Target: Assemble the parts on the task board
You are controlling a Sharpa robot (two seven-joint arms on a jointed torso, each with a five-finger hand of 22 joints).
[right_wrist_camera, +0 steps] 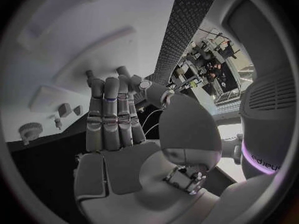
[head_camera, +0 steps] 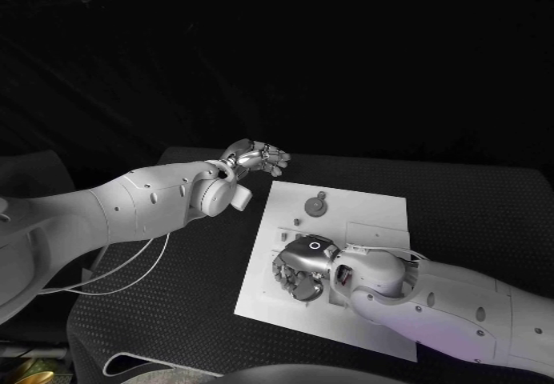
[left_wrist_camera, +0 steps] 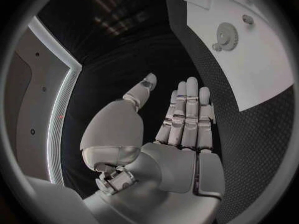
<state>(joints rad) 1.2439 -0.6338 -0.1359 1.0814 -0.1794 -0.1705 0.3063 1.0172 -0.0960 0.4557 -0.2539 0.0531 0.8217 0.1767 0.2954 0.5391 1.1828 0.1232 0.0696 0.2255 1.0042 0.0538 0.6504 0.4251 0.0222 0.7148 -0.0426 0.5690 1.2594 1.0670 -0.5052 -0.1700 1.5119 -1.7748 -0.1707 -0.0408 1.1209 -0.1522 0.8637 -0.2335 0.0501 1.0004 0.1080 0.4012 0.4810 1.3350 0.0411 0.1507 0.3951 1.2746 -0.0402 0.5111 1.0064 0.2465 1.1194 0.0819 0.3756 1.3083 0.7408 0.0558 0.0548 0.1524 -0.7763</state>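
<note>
The white task board [head_camera: 371, 218] lies in the middle of the black table. A grey gear [head_camera: 314, 206] stands near its far edge, with a small peg [head_camera: 295, 222] just nearer. My right hand [head_camera: 301, 269] hovers low over the board's left middle, fingers curled in towards the thumb and a small peg pinched at their tips. The gear [right_wrist_camera: 29, 130] and small pieces [right_wrist_camera: 63, 109] lie beyond its fingertips. My left hand [head_camera: 256, 157] is raised off the board's far left corner. It is flat and holds nothing [left_wrist_camera: 184, 122]; the board [left_wrist_camera: 261, 64] and gear [left_wrist_camera: 225, 35] lie off to its side.
A thin pale cable [head_camera: 127, 268] loops on the table under my left arm. The black mat [head_camera: 173, 312] runs around the board on all sides.
</note>
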